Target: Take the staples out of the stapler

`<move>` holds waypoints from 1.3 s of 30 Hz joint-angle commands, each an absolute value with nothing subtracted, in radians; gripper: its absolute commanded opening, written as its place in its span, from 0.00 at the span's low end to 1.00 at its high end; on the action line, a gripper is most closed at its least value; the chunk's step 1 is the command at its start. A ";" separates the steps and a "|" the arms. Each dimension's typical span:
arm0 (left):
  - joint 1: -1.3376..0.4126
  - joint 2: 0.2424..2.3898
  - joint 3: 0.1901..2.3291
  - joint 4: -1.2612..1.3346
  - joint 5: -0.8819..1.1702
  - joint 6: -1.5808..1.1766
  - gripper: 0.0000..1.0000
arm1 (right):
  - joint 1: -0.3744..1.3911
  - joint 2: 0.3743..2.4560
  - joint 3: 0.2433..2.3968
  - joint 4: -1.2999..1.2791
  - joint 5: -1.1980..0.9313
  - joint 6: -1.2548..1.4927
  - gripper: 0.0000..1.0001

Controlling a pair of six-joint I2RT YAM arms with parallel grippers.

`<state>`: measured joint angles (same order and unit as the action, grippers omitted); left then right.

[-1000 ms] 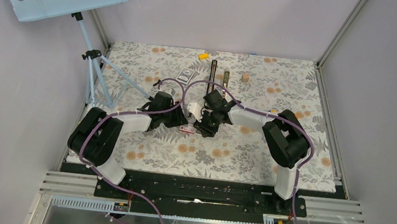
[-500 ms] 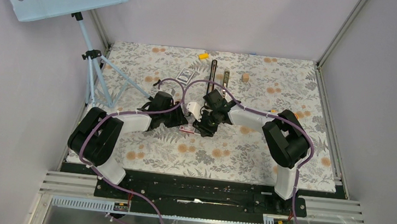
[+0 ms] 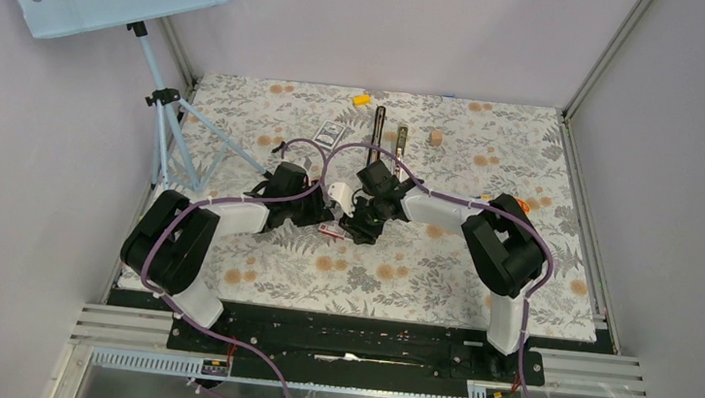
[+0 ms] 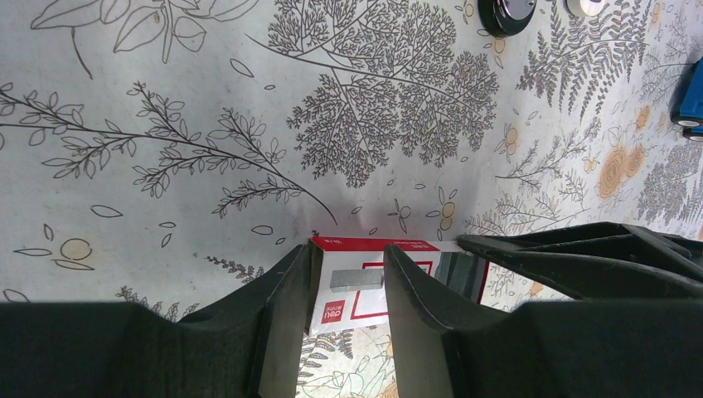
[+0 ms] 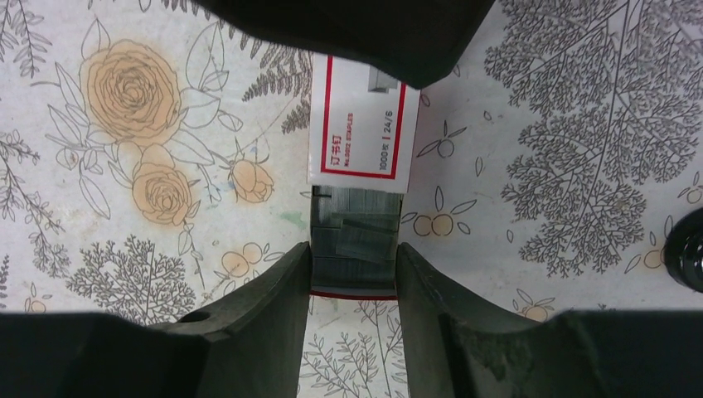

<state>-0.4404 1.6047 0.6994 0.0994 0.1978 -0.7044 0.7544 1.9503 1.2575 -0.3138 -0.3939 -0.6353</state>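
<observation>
1. The jaws of the left gripper [image 3: 325, 218] and the right gripper [image 3: 364, 224] meet low over a small red-and-white staple box [image 3: 332, 228] near the middle of the surface [image 3: 492, 125]. From above, how far either pair is open cannot be told. Against a second ago, the right arm has drawn slightly toward the far edge and the left side, while the staple box has turned slightly. The stapler [image 3: 378, 125] lies opened out flat near the middle of the far edge, well apart from both grippers. By my judgement the work is on the staple box, not the stapler. Whether the stapler's rail is still loaded is too small to tell.

2. In the left wrist view, the left jaws stand a narrow gap apart at one end of the sleeve [image 4: 356, 286]. One finger lines up with the sleeve's end edge and the other lies across its printed face. I cannot tell whether they pinch it or only press on it.

3. In the right wrist view, the right jaws are closed to a narrow width on the tray [image 5: 352, 293], which is slid partly out of the sleeve. Each inner face sits against a tray side. Grey staples [image 5: 356, 240] fill the tray, with one strip askew on top. Whether they came from the stapler cannot be told.
</observation>
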 commanded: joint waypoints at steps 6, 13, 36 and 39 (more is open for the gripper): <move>-0.454 1.631 0.691 0.012 0.190 -0.680 0.43 | 0.783 1.959 1.303 -0.236 -0.418 -0.594 0.49; -0.454 1.613 0.700 0.002 0.168 -0.689 0.44 | 0.783 1.924 1.275 -0.241 -0.417 -0.614 0.58; -0.385 1.396 0.759 -0.132 0.058 -0.703 0.69 | 0.670 1.482 1.059 0.057 -0.265 -0.081 0.99; -0.364 1.351 0.774 -0.161 0.043 -0.681 0.77 | 0.671 1.409 1.054 0.033 -0.065 -0.021 1.00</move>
<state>-0.3908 1.4223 0.7166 -0.1291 0.0921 -0.7090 0.6697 1.5269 1.0576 -0.0082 -0.2981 -0.1753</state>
